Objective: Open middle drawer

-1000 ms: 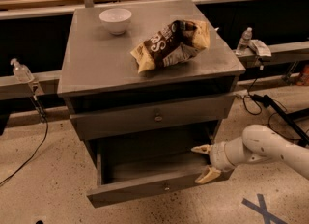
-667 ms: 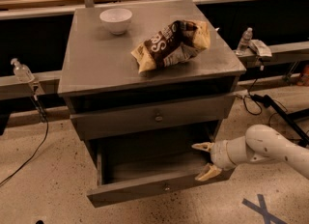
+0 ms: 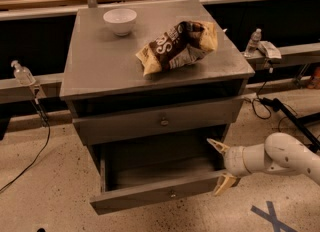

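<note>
Slight movement noted: gripper [image 3: 220, 165], fingers spread wide and empty, remains beside the pulled-out bottom drawer [image 3: 150, 197]; middle drawer [image 3: 164, 121] looks unopened

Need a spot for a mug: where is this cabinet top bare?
The grey cabinet top is bare at front left, before the white bowl and left of the crumpled brown-and-yellow snack bag, which crowds the right half. The claw sits open, low at the cabinet's right, beside the pulled-out grey drawer.
</note>
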Robot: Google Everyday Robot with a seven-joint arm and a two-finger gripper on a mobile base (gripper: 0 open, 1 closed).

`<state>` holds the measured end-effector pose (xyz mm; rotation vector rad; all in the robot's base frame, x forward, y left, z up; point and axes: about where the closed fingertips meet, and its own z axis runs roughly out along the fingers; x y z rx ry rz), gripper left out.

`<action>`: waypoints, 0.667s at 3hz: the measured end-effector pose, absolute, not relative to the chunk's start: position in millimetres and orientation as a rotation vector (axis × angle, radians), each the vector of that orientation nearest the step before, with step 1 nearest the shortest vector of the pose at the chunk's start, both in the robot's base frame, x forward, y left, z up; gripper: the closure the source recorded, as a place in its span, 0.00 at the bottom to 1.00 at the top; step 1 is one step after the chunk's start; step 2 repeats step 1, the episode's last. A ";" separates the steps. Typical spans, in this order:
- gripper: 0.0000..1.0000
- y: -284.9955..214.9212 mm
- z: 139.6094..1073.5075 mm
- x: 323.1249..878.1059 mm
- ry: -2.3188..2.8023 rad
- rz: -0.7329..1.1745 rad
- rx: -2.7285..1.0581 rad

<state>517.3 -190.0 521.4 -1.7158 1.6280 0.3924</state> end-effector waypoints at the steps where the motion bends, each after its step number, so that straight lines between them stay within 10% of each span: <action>1: 0.00 -190.0 521.4 517.3 1.628 0.392 -1.716; 2: 0.00 -190.0 521.4 517.3 1.628 0.392 -1.716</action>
